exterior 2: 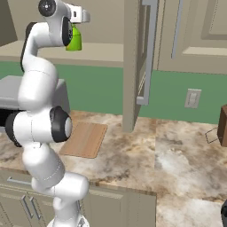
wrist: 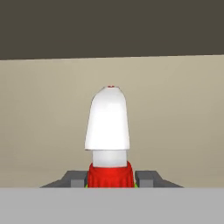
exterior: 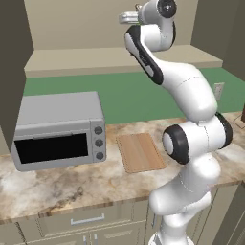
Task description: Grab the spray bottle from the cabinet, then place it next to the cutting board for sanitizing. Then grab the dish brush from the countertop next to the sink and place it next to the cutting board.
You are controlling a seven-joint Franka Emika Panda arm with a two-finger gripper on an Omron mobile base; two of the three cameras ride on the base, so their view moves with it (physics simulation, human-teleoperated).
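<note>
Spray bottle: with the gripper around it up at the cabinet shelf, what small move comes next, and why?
Probably lift slightly and draw it back out: the gripper flanks the spray bottle at its red collar, up at the cabinet shelf, and the cutting board lies below.

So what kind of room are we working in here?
A kitchen, rendered: a toaster oven and wooden cutting board sit on a marbled stone countertop, with an open wall cabinet above.

A kitchen: marbled countertop [exterior: 72, 184], toaster oven [exterior: 60, 129], cutting board [exterior: 140, 152], wall cabinet [exterior 2: 137, 57].
</note>
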